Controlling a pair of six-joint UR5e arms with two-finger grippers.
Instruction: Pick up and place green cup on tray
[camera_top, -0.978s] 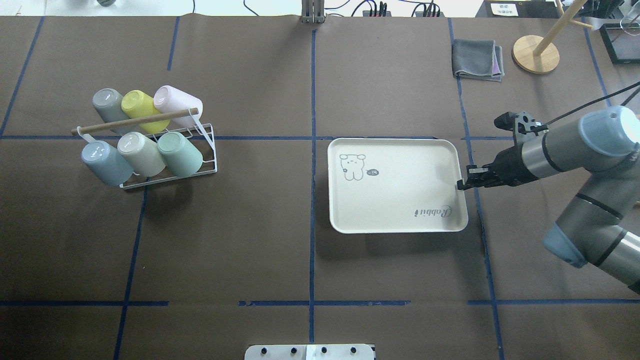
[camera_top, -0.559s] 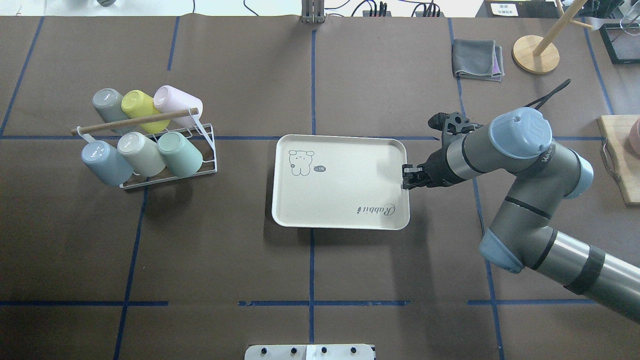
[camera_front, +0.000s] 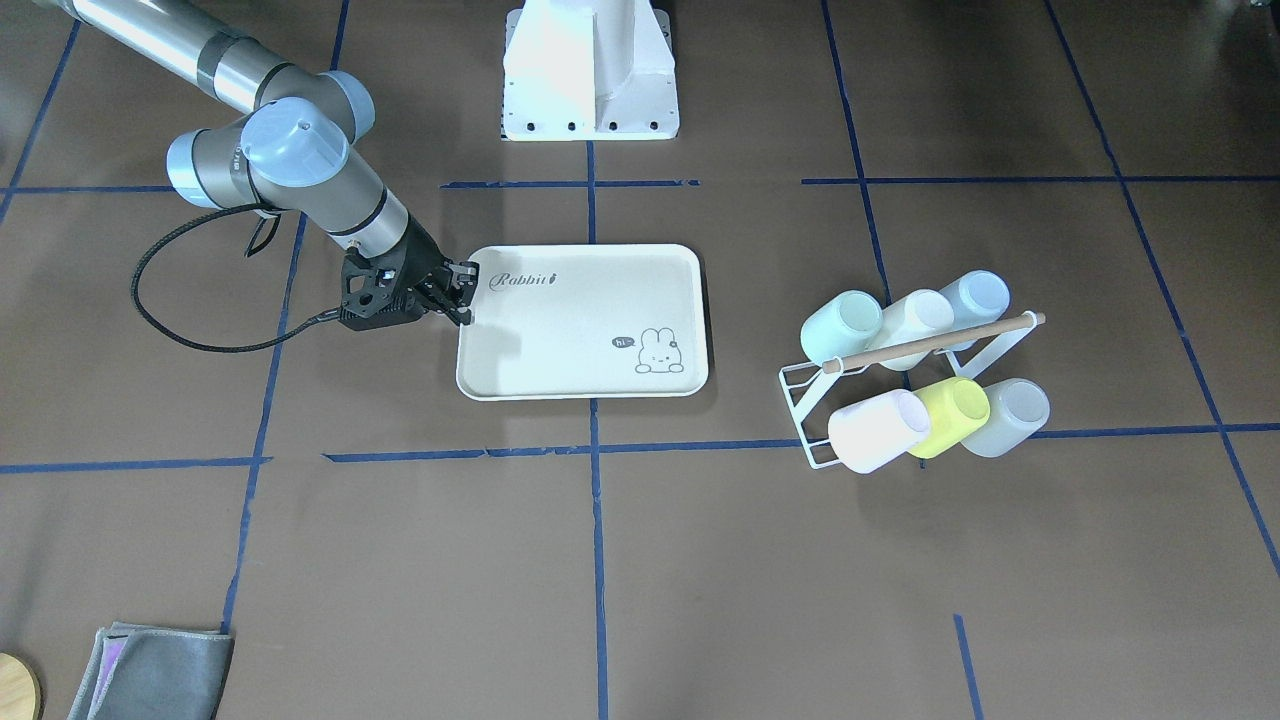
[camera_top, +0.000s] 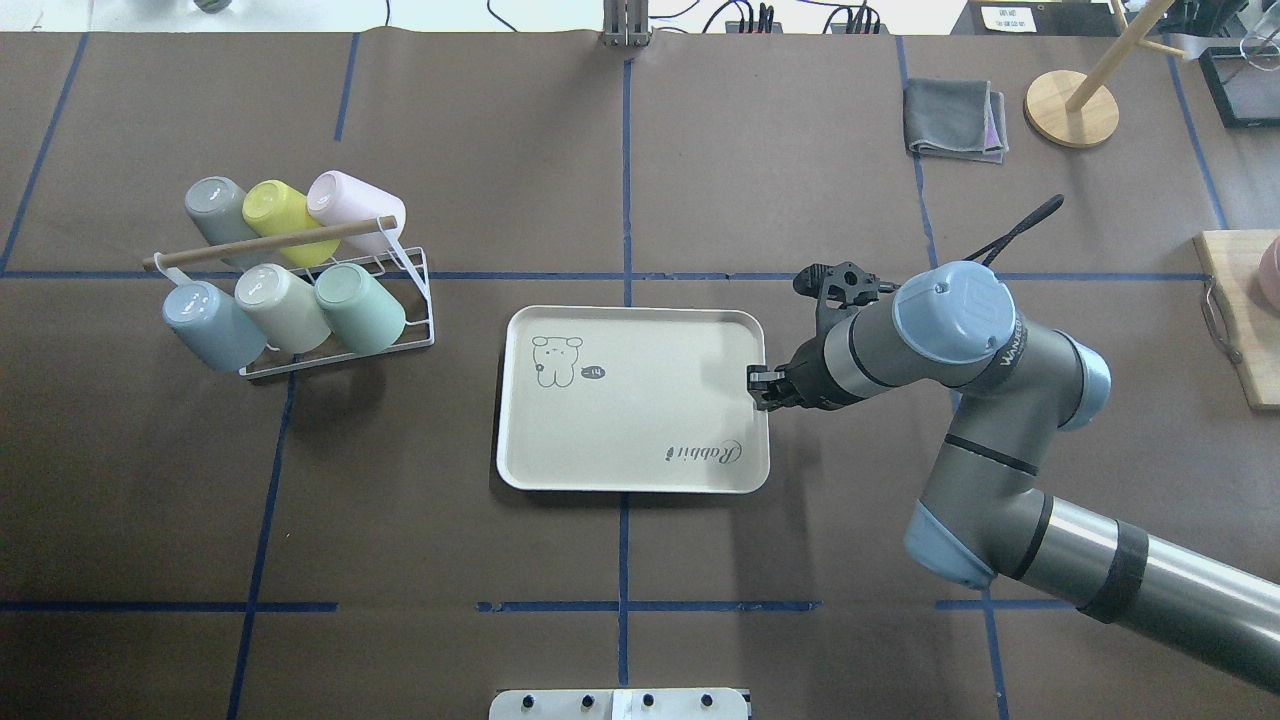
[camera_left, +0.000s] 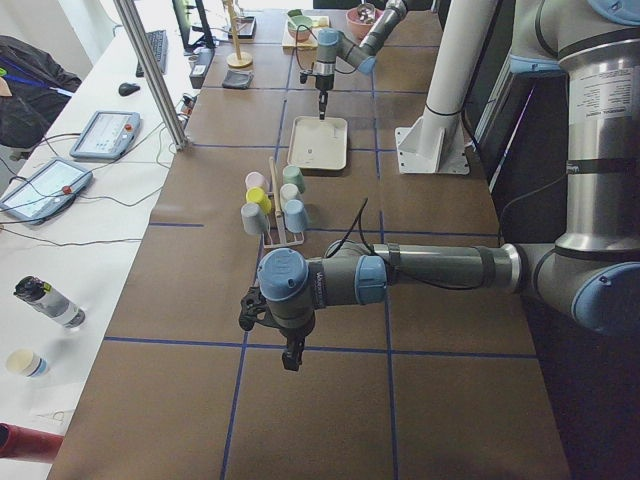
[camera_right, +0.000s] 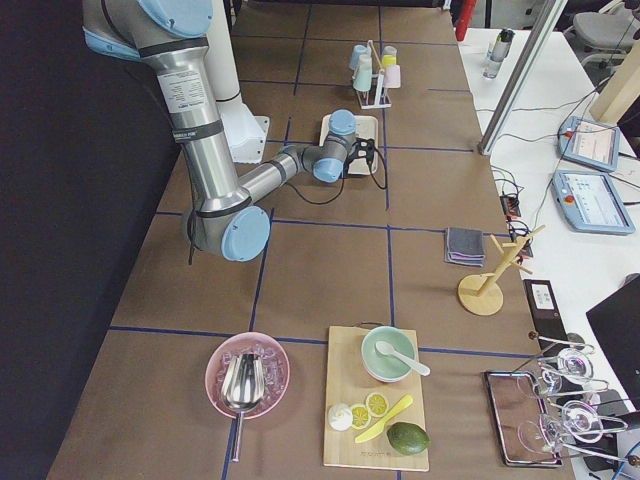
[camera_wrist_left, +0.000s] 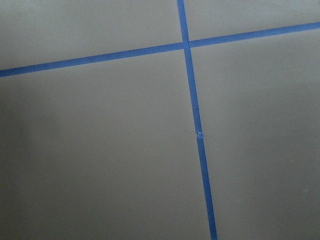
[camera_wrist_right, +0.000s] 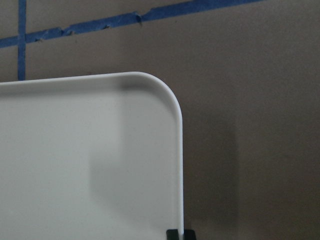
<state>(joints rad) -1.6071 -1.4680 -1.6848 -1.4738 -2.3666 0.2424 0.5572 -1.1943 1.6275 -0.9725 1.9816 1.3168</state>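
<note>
The green cup (camera_top: 360, 306) lies tilted on a white wire rack (camera_top: 424, 322) at the table's left, rightmost in the near row; in the front-facing view the green cup (camera_front: 838, 325) shows its closed base. The cream tray (camera_top: 640, 420) with the bunny drawing lies flat mid-table, right of the rack. My right gripper (camera_top: 760, 385) is shut on the tray's right rim; the right wrist view shows the tray (camera_wrist_right: 90, 150) with its rim running down to the fingertips (camera_wrist_right: 172, 233) at the bottom edge. My left gripper (camera_left: 290, 355) hangs over bare table, far from both; whether it is open or shut I cannot tell.
Several other cups, grey, yellow, pink, blue and cream, share the rack under a wooden rod (camera_top: 270, 243). A folded grey cloth (camera_top: 955, 118) and a wooden stand (camera_top: 1070, 108) sit at the far right. A wooden board (camera_top: 1240, 320) lies at the right edge.
My right gripper has carried the tray leftward just above the table and lowered it, from right of the centre line to straddling it, closer to the rack. The cups have not moved.
</note>
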